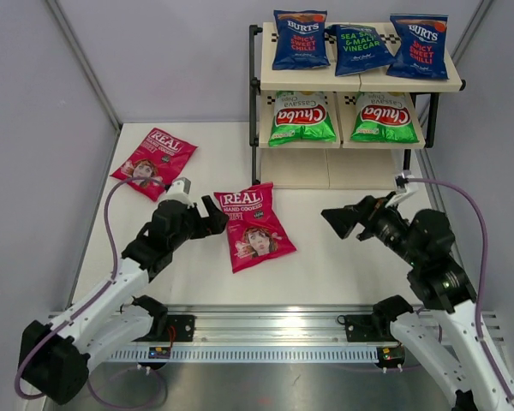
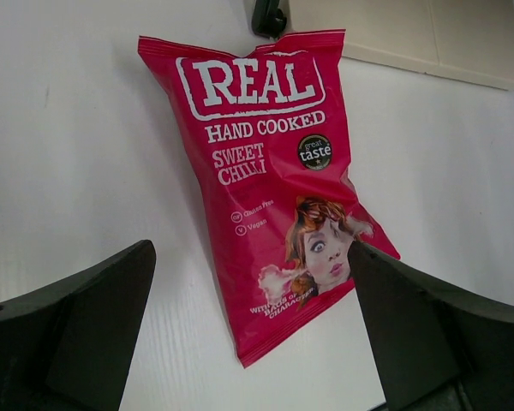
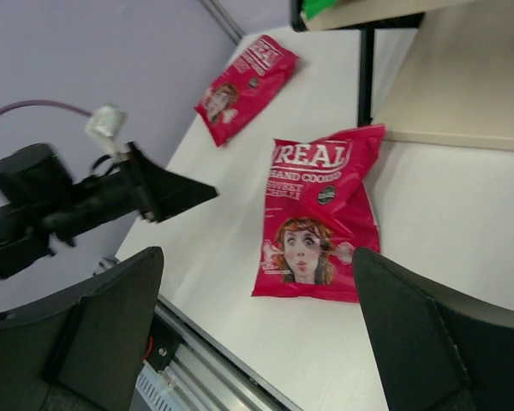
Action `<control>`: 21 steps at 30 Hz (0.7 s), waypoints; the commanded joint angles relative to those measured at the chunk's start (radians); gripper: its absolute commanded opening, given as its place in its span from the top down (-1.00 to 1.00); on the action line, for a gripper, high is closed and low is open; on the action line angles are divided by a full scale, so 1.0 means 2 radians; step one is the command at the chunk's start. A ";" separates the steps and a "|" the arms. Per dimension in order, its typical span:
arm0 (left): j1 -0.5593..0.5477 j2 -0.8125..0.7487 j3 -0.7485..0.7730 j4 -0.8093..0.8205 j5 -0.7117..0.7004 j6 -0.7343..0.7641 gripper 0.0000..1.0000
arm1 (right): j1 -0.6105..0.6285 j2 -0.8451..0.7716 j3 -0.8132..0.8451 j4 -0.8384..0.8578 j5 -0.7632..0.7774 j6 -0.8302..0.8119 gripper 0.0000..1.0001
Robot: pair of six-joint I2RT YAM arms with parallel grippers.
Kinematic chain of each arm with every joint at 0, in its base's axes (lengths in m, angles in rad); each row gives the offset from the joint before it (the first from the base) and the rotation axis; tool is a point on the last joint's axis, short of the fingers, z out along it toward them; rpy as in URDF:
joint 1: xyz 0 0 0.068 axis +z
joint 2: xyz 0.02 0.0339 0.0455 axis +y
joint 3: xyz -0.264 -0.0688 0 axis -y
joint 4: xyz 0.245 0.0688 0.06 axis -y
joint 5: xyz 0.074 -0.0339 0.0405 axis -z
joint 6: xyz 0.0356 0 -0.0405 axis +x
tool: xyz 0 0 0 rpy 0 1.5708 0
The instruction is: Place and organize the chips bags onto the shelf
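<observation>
Top view, going from the left: the first REAL bag (image 1: 154, 163) lies flat on the table (image 1: 343, 265), far back by the left wall. It is well apart from the shelf (image 1: 360, 82).

Next comes my left gripper (image 1: 216, 217). Its two fingers (image 2: 86, 325) are spread wide, and it holds nothing. It hangs well above the table, just beside the left edge of the second REAL bag (image 1: 255, 227). My left wrist camera looks right at this bag. It lies flat and face up, with the big word at the far end and the girl's face at the near end. Neither finger touches it. The bag's far edge is near the foot of the shelf.

The shelf stands at the back right of the table. Three BURTS bags (image 1: 300, 40) sit in a row on its top board, and the middle one is tilted. Two Chuba bags (image 1: 301, 118) sit side by side on the board below.

Last comes my right gripper (image 1: 336, 221). It is spread wide too and holds nothing. It hangs over the table in front of the shelf and points left at the second REAL bag, well apart from it.
</observation>
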 commanded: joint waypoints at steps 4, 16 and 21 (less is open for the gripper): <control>0.069 0.088 -0.038 0.226 0.128 -0.003 -0.98 | -0.002 -0.102 -0.014 0.005 -0.078 -0.003 -0.99; 0.132 0.307 -0.016 0.393 0.285 -0.021 -0.98 | -0.002 -0.200 -0.099 -0.047 -0.072 0.045 -0.99; 0.132 0.384 0.007 0.400 0.283 -0.035 -0.98 | -0.002 -0.198 -0.104 -0.044 -0.103 0.037 -0.99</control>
